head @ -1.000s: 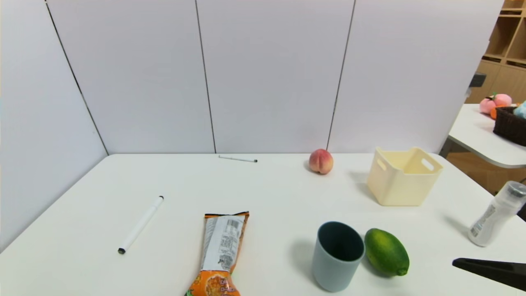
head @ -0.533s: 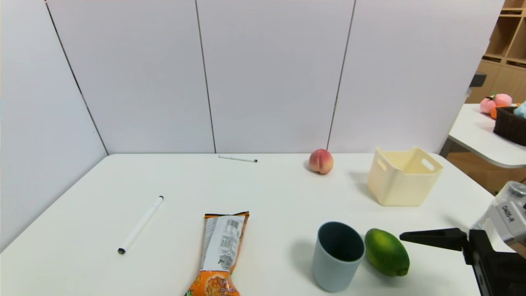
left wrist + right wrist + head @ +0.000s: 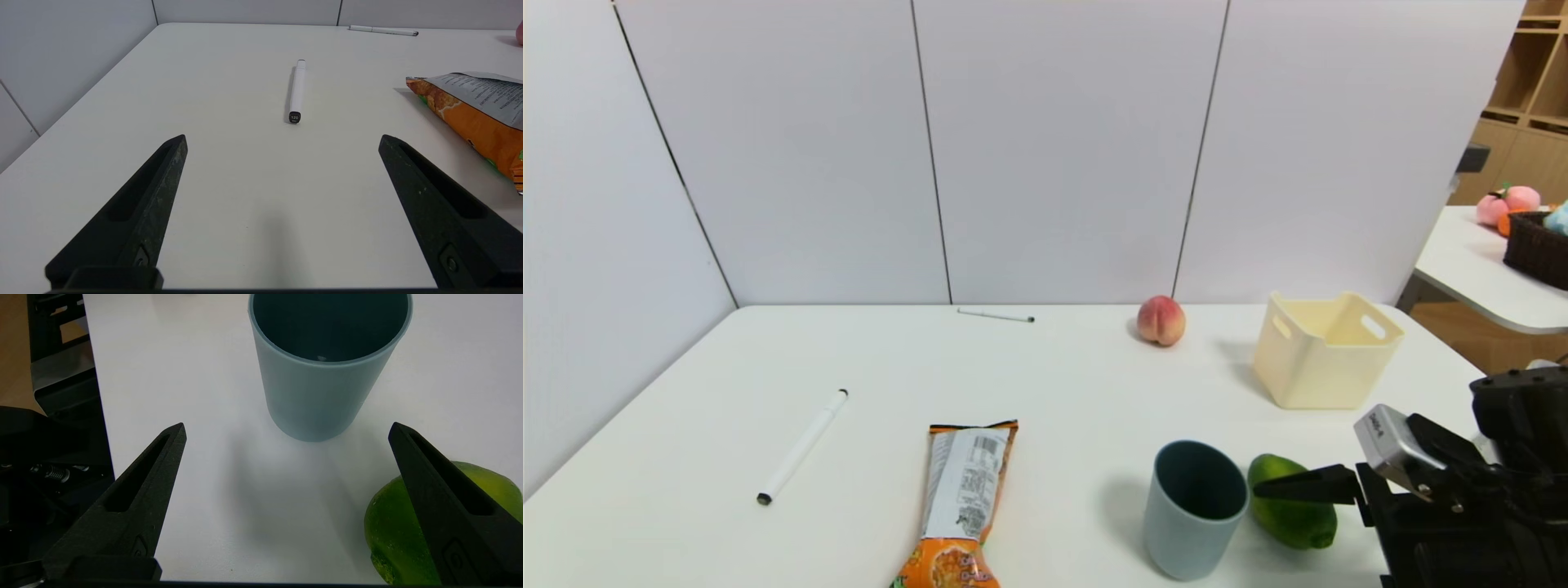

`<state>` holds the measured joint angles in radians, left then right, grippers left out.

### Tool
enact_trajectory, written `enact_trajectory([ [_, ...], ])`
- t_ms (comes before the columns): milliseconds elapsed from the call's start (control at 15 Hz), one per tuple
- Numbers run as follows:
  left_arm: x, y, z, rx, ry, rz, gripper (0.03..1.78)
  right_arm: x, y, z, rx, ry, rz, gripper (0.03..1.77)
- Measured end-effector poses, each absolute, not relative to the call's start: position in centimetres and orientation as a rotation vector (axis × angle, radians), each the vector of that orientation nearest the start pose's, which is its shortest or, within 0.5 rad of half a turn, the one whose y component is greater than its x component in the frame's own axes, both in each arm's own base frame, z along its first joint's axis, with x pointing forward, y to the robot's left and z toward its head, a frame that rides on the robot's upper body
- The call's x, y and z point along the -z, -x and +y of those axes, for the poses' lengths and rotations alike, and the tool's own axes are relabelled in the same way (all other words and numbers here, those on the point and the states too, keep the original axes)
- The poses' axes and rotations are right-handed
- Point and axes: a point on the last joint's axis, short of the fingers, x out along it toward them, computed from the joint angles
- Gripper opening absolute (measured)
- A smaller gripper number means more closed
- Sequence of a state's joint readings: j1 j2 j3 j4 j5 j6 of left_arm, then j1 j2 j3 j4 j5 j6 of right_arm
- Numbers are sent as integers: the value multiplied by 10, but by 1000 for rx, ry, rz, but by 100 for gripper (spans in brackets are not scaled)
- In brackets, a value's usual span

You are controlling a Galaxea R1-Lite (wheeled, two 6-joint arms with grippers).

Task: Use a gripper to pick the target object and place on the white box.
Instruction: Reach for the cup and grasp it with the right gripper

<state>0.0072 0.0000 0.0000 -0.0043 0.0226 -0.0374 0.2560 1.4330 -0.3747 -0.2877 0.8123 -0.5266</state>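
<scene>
Just ahead of the right pincer (image 3: 287,426), jaws wide and empty: upright blue-grey cup (image 3: 314,396), long axis vertical; left pincer (image 3: 283,139) farther off, also wide.

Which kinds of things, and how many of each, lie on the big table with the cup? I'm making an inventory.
Cup: 1
White pens: 2
Snack packet: 1
Peach: 1
Green fruit: 1
Cream bin: 1
Bottle: 1
Total: 8
</scene>
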Motion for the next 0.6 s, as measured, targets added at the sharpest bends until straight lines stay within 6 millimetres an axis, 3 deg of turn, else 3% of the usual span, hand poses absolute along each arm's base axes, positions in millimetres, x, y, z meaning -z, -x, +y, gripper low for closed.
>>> enact_trajectory([
  [333, -76, 23, 0, -30, 37, -5, 169, -113, -195, 76, -1215, 230, 494, 171],
  [600, -76, 23, 0, -30, 37, -5, 169, -109, -204, 89, -1260, 235, 509, 171],
])
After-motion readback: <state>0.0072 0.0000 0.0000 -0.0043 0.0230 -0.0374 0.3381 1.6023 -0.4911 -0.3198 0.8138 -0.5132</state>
